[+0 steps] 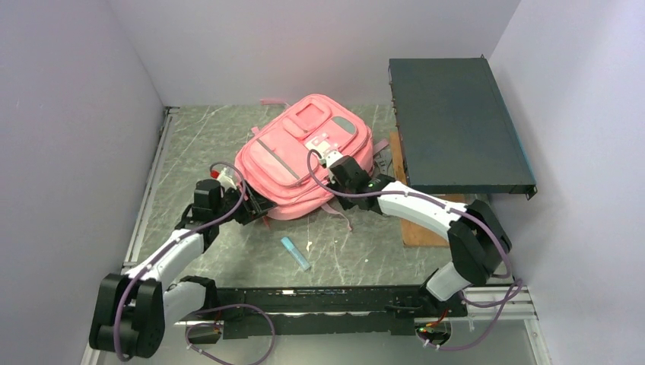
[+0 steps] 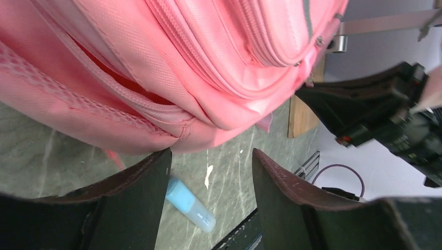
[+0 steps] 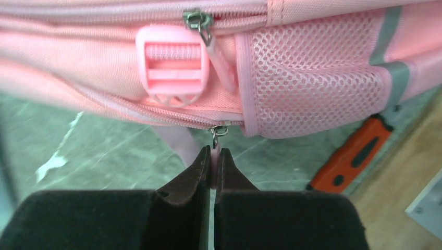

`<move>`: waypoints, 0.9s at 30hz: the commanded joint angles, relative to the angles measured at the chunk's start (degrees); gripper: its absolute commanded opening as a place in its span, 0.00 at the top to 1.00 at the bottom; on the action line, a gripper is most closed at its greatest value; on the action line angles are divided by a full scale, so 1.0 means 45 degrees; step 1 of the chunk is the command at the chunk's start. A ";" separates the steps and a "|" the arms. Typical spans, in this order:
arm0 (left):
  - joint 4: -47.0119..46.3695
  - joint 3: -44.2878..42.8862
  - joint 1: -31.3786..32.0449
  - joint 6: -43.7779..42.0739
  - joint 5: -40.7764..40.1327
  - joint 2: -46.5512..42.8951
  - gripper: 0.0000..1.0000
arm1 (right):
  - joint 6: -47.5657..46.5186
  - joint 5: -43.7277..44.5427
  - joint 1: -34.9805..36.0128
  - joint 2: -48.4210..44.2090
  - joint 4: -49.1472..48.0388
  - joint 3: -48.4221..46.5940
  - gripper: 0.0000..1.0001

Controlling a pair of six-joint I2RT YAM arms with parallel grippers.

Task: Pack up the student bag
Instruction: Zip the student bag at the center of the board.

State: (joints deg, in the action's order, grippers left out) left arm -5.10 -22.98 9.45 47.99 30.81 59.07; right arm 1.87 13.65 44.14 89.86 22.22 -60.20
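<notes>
A pink student bag lies flat on the grey marbled desk. It sits midway between the left and right edges and closer to the far edge than the near one, with its front pockets facing up.

The right gripper reaches in from the right edge to the bag's near-right side. Its two fingers are pressed together on a pale pink zip pull, which hangs from a metal slider at the lower seam. Above the pull sits a pink plastic buckle, and beside that a mesh pocket with grey trim.

The left gripper sits at the bag's near-left corner, fingers spread apart with nothing between them. Whether their tips touch the fabric cannot be told.

A blue tube lies on the desk toward the near edge, apart from the bag. An orange tool lies by the bag's right side, next to a wooden board along the right edge. A dark flat case fills the far-right corner.
</notes>
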 commanded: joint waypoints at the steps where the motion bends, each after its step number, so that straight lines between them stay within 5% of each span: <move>1: -0.1951 0.0010 -0.0030 0.0354 0.0232 0.1171 0.39 | 0.0741 -0.4264 0.0108 -0.1342 -0.0297 0.0506 1.00; 8: -0.4262 0.0133 0.0254 0.1544 0.0087 0.2827 0.43 | 0.3253 -0.8439 0.0694 -0.0497 -0.3103 0.0202 1.00; 16: -0.4704 0.0204 0.1266 0.1592 -0.0464 0.2733 0.46 | 0.3831 -0.8766 0.1441 0.1241 -0.3119 -0.1503 1.00; 23: -0.1558 0.0038 0.1259 -0.0628 -0.1492 -0.0685 0.34 | 0.4102 -0.8836 0.1422 0.1058 -0.3328 -0.1417 0.98; 27: 0.1559 -0.0372 0.1254 -0.2053 -0.2864 -0.3164 0.22 | 0.4079 -0.8792 0.1426 0.1049 -0.3310 -0.1163 0.72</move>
State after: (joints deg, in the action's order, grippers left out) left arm -10.63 -21.65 14.90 47.07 24.12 52.71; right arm 19.44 -21.39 49.34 96.86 11.73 -63.70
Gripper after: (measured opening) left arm 0.740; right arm 0.165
